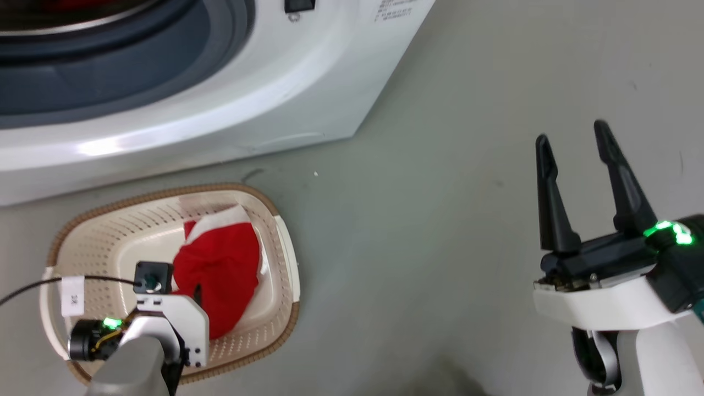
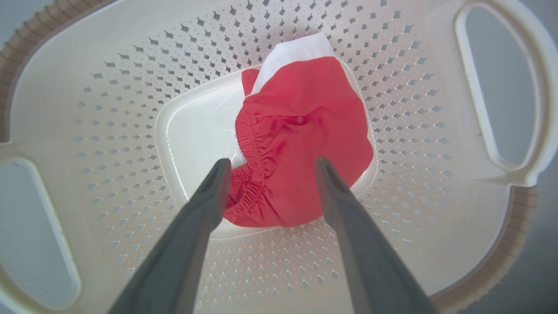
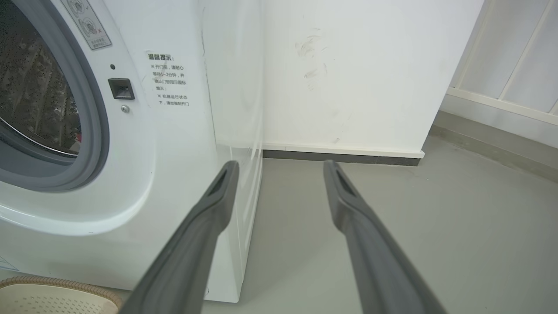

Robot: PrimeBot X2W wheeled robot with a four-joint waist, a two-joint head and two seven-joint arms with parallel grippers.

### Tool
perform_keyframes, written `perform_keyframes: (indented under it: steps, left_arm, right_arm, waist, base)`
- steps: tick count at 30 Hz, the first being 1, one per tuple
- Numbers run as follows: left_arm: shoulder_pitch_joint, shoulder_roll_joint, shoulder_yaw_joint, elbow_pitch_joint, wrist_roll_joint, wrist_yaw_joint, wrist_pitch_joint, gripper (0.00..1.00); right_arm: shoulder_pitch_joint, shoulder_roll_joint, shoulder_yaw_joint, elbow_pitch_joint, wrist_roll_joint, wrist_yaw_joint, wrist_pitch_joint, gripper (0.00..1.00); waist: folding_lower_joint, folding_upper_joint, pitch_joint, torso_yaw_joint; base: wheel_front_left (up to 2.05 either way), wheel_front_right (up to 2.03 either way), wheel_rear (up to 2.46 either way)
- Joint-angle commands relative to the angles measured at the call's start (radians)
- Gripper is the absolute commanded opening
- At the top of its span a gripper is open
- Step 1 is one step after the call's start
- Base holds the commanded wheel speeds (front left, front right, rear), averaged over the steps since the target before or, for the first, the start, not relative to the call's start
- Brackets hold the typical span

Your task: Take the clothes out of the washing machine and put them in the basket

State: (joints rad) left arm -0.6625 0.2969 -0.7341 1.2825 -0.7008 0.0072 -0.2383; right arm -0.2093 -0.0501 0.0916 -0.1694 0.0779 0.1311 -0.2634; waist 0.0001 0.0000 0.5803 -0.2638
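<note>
The basket (image 1: 110, 242) sits on the grey floor (image 1: 440, 192) at about 7 o'clock in the head view, just in front of the washing machine (image 1: 275, 99), which takes up the 11 o'clock corner. One red garment (image 1: 220, 275) lies crumpled on the basket's floor, toward its 3 o'clock side, with a white band (image 1: 220, 214) showing at its 12 o'clock end.

The left claw (image 2: 272, 160) hangs over the basket, pointing down into it. In the left wrist view its two fingers stand wide apart, one on each side of the garment's gathered elastic edge, and grip nothing. Whether the tips touch the fabric cannot be told.

The right claw (image 1: 572, 132) hovers above bare floor at 4 o'clock in the head view, well apart from the basket. Its fingers are spread wide and empty. In its own wrist view it points past the machine's front corner toward a white wall (image 3: 348, 65).

The machine's grey rubber ring (image 3: 98, 131) and steel drum (image 3: 35, 96) show at 9 o'clock in that view. A sliver of red (image 1: 82, 4) shows inside the drum at the top edge of the head view.
</note>
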Motion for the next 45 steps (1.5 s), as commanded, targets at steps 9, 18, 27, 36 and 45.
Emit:
perform_keyframes:
  steps: [9,18,27,36,45]
  left_arm:
    - [0.113,0.001,0.056,-0.129,0.012,0.035,-0.029,1.00]
    - [0.312,0.021,0.211,-0.445,0.142,0.127,-0.027,1.00]
    - [0.478,-0.014,0.408,-0.728,0.298,0.182,-0.027,1.00]
    - [0.604,-0.079,0.597,-0.986,0.439,0.188,-0.027,1.00]
    - [0.610,-0.118,0.717,-1.106,0.527,0.148,-0.027,1.00]
  right_arm:
    - [0.099,0.000,0.000,0.028,-0.037,-0.001,-0.002,1.00]
    - [0.183,0.000,0.001,0.048,-0.062,-0.001,-0.002,1.00]
    - [0.243,0.000,0.000,0.053,-0.076,-0.001,-0.002,1.00]
    - [0.275,0.000,0.008,0.053,-0.080,-0.001,-0.002,1.00]
    - [0.286,0.000,0.014,0.048,-0.078,-0.001,-0.002,1.00]
  waist:
    - [-0.0001,0.0000,-0.205,0.058]
    - [-0.0001,0.0000,-0.345,0.094]
    - [-0.0001,0.0000,-0.431,0.112]
    - [-0.0001,0.0000,-0.479,0.109]
    - [-0.0001,0.0000,-0.504,0.093]
  base:
    - [0.00,0.00,0.00]
    - [0.00,0.00,0.00]
    - [0.00,0.00,0.00]
    - [0.00,0.00,0.00]
    - [0.00,0.00,0.00]
